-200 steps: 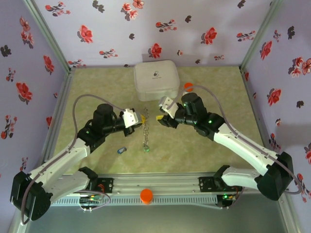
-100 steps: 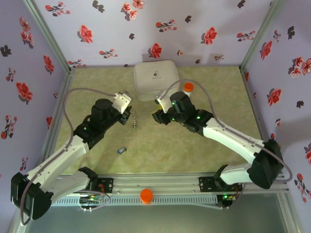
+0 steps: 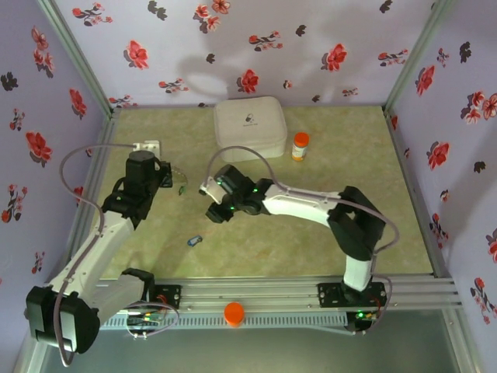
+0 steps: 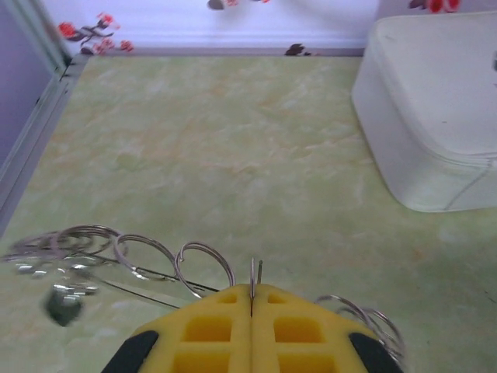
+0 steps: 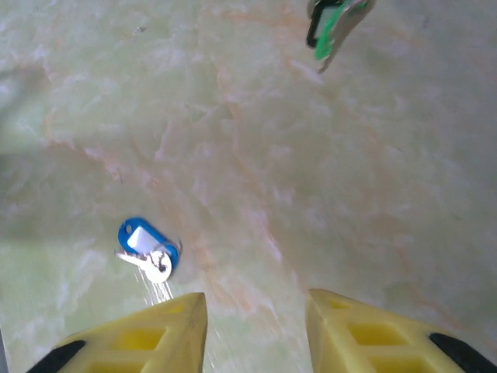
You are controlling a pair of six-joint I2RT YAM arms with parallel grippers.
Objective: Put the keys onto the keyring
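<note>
Keyring point(image 3: 178, 183) wire is thin and hard to make out from overhead, but it looks to dangle just beside the wrist of the left arm point(image 3: 116, 210). That arm is raised over the left rear part of the table point(image 3: 326, 179). The right gripper point(image 3: 212, 211) sits near the middle of the table, pointing toward the near left. A blue key point(image 3: 194, 241) lies flat on the table just beyond it, apart from both arms. A white case point(image 3: 250, 128) stands at the back, and a bottle point(image 3: 300, 146) with an orange cap stands upright just to its right.

From the left wrist, the left gripper point(image 4: 251, 311) has its yellow fingers point(image 4: 210, 334) pressed together, pinching a strand of the keyring. Loops of the ring curl out on either side of the fingertips, more of them to the left, held up above the table. A dark, blurred piece hangs among the leftmost loops; I can't tell which key it is. The case sits off to the right.

From the right wrist, the right gripper's two yellow fingers stand apart, open over bare table. The blue key, its tag and small metal blade together, lies just ahead of the finger on the left of this view. A green key point(image 5: 334, 27) shows blurred near the top edge; I can't tell whether it hangs or lies.
</note>
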